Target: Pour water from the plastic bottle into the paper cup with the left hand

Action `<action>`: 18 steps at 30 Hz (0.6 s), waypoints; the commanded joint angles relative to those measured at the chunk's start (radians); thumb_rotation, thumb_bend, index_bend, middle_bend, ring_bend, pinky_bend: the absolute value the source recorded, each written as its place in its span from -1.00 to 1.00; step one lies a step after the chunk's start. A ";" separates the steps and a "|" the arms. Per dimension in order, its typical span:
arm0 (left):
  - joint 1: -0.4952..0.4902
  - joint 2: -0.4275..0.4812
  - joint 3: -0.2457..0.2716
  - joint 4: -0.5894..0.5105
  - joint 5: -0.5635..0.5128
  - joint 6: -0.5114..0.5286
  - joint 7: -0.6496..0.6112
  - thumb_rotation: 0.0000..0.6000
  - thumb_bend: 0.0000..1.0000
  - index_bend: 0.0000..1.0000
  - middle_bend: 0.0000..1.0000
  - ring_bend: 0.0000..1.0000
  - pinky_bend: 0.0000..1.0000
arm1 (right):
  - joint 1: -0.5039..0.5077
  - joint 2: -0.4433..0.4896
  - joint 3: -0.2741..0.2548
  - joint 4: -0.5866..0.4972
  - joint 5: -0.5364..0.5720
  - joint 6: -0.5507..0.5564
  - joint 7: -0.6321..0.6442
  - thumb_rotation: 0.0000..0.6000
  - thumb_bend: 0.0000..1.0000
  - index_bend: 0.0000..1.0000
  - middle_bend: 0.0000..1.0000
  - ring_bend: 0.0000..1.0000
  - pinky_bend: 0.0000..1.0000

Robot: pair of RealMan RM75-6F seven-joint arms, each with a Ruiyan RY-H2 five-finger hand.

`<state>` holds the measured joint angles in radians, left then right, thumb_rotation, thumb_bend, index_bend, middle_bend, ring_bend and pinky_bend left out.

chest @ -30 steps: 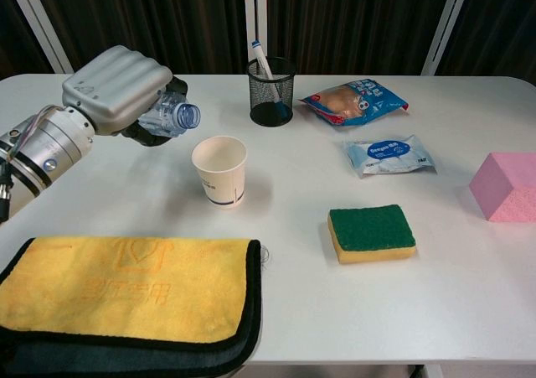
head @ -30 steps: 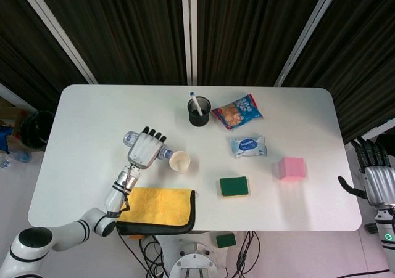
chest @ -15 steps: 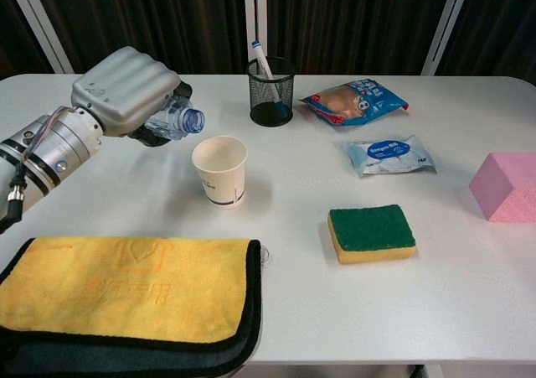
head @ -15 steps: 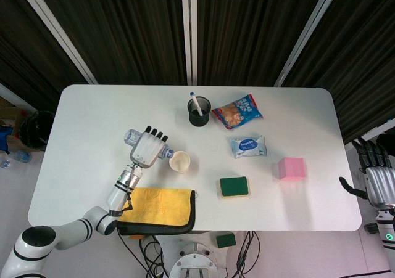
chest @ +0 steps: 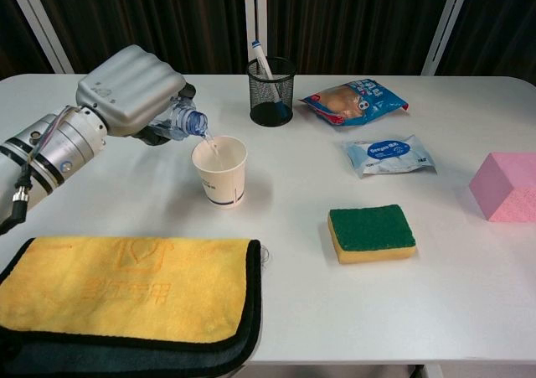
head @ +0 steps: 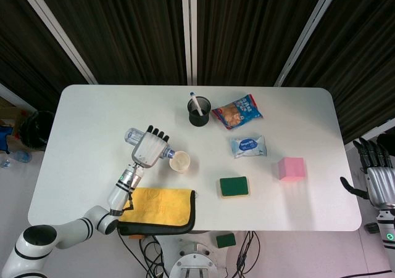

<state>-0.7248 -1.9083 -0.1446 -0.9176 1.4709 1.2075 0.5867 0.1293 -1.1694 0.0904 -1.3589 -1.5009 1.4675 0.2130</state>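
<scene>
The clear plastic bottle (chest: 178,120) is tipped on its side in the left hand (chest: 132,89), whose fingers wrap over it from above; its uncapped mouth hangs just over the rim of the white paper cup (chest: 220,170), and a thin thread of water runs from mouth to cup. The cup stands upright on the white table (chest: 318,294), just beyond the yellow cloth (chest: 126,290). Also on the table are one black mesh holder (chest: 272,91) with what looks like a toothbrush in it, two packets (chest: 355,100), one green sponge (chest: 372,232) and one pink block (chest: 506,186), cut off at the chest view's edge. Most of the bottle's body is hidden under the hand. The right hand (head: 374,174) hangs off the table's edge, fingers apart, holding nothing.
</scene>
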 commanded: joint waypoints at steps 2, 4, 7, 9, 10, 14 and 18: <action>-0.003 0.001 0.001 0.004 0.003 0.003 0.012 1.00 -0.26 0.63 0.53 0.22 -0.09 | 0.000 -0.001 0.001 0.002 0.001 0.000 0.001 0.95 -0.54 -1.00 -1.00 -1.00 -1.00; -0.003 0.000 0.002 0.006 0.006 0.008 0.016 1.00 -0.26 0.64 0.54 0.23 -0.09 | 0.000 -0.002 0.001 0.003 0.001 0.000 0.002 0.94 -0.54 -1.00 -1.00 -1.00 -1.00; -0.004 -0.002 0.003 0.008 0.005 0.007 0.015 1.00 -0.26 0.64 0.54 0.23 -0.09 | 0.000 -0.002 0.001 0.003 0.000 -0.001 0.002 0.94 -0.55 -1.00 -1.00 -1.00 -1.00; -0.004 -0.003 0.004 0.011 0.006 0.006 0.016 1.00 -0.26 0.64 0.54 0.23 -0.09 | 0.000 -0.003 0.001 0.003 0.000 -0.001 0.002 0.94 -0.54 -1.00 -1.00 -1.00 -1.00; -0.005 -0.003 0.004 0.011 0.006 0.007 0.016 1.00 -0.26 0.64 0.54 0.23 -0.09 | 0.000 -0.003 0.001 0.003 0.000 -0.001 0.002 0.94 -0.54 -1.00 -1.00 -1.00 -1.00; -0.005 -0.004 0.006 0.014 0.008 0.008 0.015 1.00 -0.26 0.64 0.54 0.23 -0.09 | 0.000 -0.003 0.001 0.003 0.001 -0.002 0.002 0.95 -0.54 -1.00 -1.00 -1.00 -1.00; -0.006 -0.004 0.005 0.013 0.008 0.009 0.015 1.00 -0.26 0.64 0.54 0.23 -0.09 | 0.000 -0.003 0.001 0.004 0.002 -0.003 0.002 0.94 -0.54 -1.00 -1.00 -1.00 -1.00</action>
<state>-0.7306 -1.9121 -0.1393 -0.9041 1.4793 1.2169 0.6018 0.1294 -1.1727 0.0909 -1.3548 -1.4992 1.4643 0.2155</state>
